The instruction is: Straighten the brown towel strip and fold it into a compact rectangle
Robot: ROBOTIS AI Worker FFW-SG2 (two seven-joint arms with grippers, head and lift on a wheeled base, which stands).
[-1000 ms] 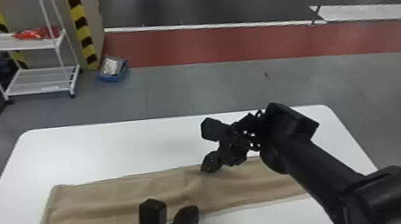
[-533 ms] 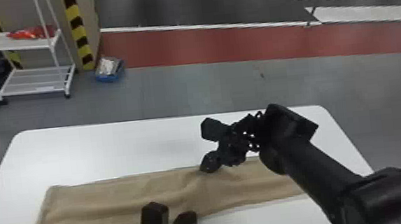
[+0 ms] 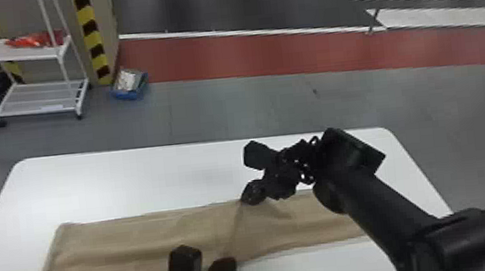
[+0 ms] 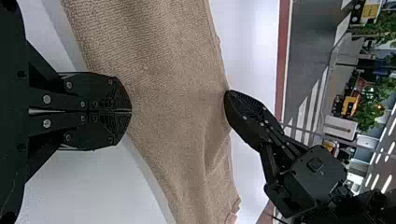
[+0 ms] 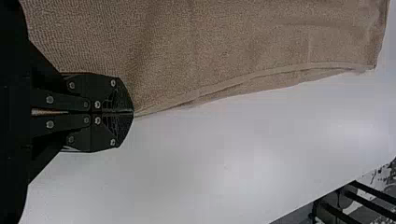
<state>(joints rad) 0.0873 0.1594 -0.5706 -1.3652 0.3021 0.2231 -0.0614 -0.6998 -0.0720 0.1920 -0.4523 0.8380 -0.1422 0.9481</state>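
Note:
Across the white table lies the brown towel strip (image 3: pixel 136 236), stretched left to right, with a crease between the two grippers. My left gripper (image 3: pixel 223 263) is at its near edge, around the middle. In the left wrist view that gripper (image 4: pixel 130 111) is shut on the edge of the towel (image 4: pixel 173 93). My right gripper (image 3: pixel 250 198) is at the far edge, slightly farther right. The right wrist view has this gripper (image 5: pixel 133 113) shut on the towel's edge (image 5: pixel 210 51). The right forearm covers the towel's right end in the head view.
The white table (image 3: pixel 131 177) has bare surface beyond the towel and along its near side. On the floor behind stand a white shelf rack (image 3: pixel 42 97) and a blue bin (image 3: pixel 128 86), both at the left.
The head view has shifted slightly. Both grippers stay at the towel's edges, with no clear motion of either arm or the towel.

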